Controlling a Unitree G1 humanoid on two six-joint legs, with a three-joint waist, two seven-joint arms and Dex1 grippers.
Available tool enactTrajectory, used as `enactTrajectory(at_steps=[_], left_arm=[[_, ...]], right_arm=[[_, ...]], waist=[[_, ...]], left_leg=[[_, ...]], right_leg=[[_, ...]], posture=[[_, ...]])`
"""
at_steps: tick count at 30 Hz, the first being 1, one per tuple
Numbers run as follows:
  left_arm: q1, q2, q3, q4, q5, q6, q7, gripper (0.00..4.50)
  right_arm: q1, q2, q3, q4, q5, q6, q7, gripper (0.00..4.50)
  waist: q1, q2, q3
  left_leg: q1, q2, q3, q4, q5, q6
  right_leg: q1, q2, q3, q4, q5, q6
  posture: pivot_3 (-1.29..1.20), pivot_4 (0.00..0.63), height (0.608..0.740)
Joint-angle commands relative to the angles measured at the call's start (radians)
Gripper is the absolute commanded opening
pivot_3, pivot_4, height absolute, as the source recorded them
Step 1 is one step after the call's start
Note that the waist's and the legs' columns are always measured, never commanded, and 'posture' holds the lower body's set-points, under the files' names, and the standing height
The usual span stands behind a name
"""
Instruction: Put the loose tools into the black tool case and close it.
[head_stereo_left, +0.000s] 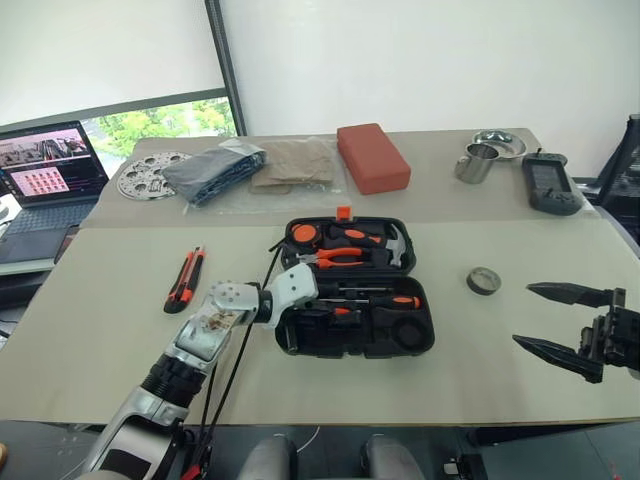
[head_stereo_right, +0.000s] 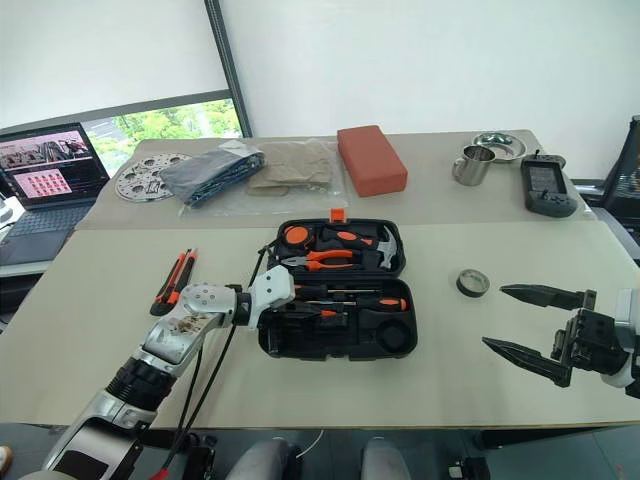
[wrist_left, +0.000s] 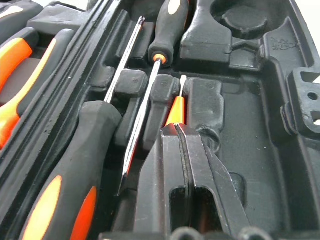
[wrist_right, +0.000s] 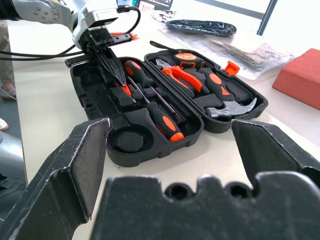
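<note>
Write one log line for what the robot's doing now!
left claw: shut on slim orange stick tool | open black plastic tool case | right claw: open, idle

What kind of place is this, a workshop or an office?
Probably a lab or office test bench: a laptop beside a window, an open tool case on a covered table, and a handheld controller.

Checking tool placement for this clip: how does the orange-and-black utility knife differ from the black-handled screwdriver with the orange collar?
The flat orange-and-black utility knife lies loose on the beige table, left of the black moulded-plastic tool case; the black-handled screwdriver with the orange collar sits inside that case. The knife is flat, with no bare shaft; the screwdriver has a round handle and a steel shaft. Both are orange and black.
</note>
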Motion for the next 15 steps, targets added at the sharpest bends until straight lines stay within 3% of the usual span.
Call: enactTrajectory(at_steps=[1,8,15], left_arm=[[0.027,-0.02,0.038,-0.049,-0.081,-0.004,-0.028,0.01],[0.051,-0.072,0.135,-0.094,-0.173,-0.034,0.026,0.01],[0.088,-0.076,0.363,-0.161,-0.127,0.073,0.393,0.01]], right_arm=[[-0.013,-0.006,-0.024,-0.003,0.01,-0.027,0.007,4.5],[-0.033,-0.012,-0.016,0.014,0.01,-0.026,0.016,4.5],[-0.062,-0.014,-0.003,0.032,0.009,-0.02,0.026,4.5]], waist=[[0.0,0.0,0.0],[0.003,0.0,0.0],[-0.004,-0.001,0.0]], left_leg=[[0.001,0.0,0.0,0.0,0.0,0.0],[0.0,0.0,0.0,0.0,0.0,0.0],[0.001,0.0,-0.003,0.0,0.0,0.0]], right_leg=[[0.0,0.0,0.0,0.0,0.0,0.0],[-0.001,-0.001,0.0,0.0,0.002,-0.004],[-0.001,-0.001,0.0,0.0,0.001,-0.001]], posture=[[0.0,0.15,0.707],[0.0,0.15,0.707],[0.0,0.15,0.707]])
